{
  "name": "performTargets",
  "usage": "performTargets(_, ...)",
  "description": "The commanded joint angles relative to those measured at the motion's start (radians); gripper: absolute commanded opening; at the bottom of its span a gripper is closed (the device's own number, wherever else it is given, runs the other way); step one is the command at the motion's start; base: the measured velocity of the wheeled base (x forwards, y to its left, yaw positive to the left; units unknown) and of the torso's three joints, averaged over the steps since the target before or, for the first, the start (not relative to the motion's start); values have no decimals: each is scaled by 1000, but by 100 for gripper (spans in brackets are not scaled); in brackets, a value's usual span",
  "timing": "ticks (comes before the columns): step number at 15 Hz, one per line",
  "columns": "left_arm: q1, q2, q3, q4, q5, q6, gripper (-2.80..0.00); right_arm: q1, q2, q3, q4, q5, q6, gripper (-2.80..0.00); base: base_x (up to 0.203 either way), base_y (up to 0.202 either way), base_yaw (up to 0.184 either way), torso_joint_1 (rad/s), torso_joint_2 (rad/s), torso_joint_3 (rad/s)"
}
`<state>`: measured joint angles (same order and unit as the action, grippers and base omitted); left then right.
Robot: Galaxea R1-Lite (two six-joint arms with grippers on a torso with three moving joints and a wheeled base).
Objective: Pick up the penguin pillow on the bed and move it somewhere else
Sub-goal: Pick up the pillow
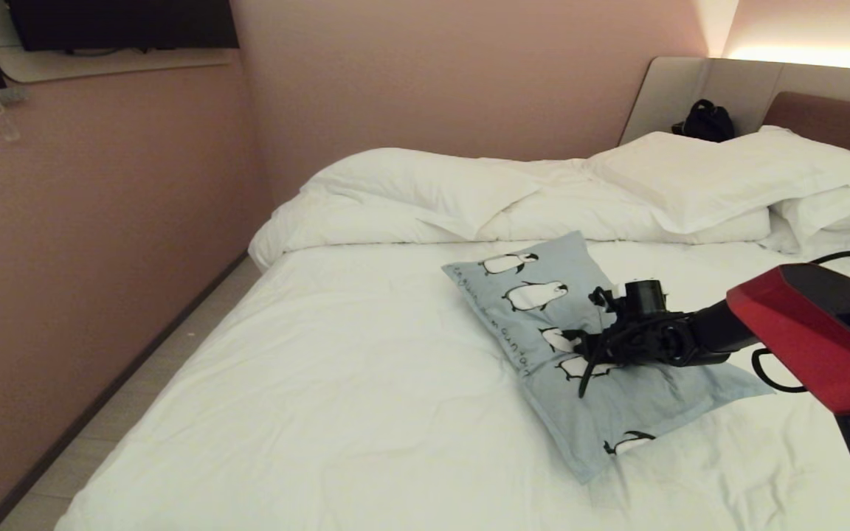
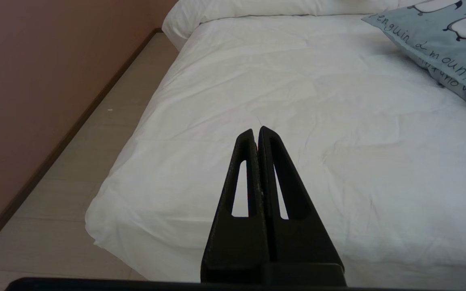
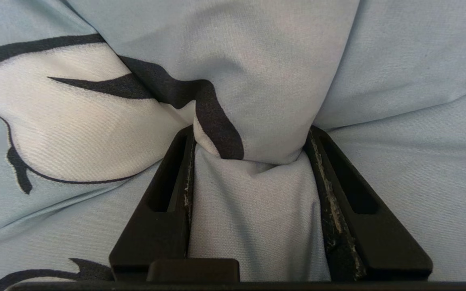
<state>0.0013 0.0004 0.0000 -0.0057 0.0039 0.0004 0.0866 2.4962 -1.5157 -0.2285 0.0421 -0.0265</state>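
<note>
1 white bed (image 1: 336, 383), pink walls (image 1: 100, 221), right gripper (image 3: 249, 145) pinching penguin pillow (image 1: 543, 295)

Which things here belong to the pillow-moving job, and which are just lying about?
Job: penguin pillow; bed; right gripper, pinching a fold of the pillow.
Lying about: white pillows; duvet; black bag; left gripper, over the sheet.

The penguin pillow (image 3: 257, 60) is matt woven cloth with a fine visible weave, bunched into soft folds. The bed (image 1: 336, 383) wears smooth, lightly creased white cotton-like sheeting. The right gripper (image 3: 249, 149) looks like matt black plastic, its inner finger edges scuffed pale.
</note>
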Motion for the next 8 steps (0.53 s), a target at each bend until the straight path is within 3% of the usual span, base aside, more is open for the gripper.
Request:
performTargets(1,0,0,0,0,1,0,-280,1,-10,2,0,1,2,-280,0,0,0,0,0,0)
performTargets(8,0,0,0,0,1,0,-280,1,-120,4,3,6,49,-280,0,0,0,0,0,0)
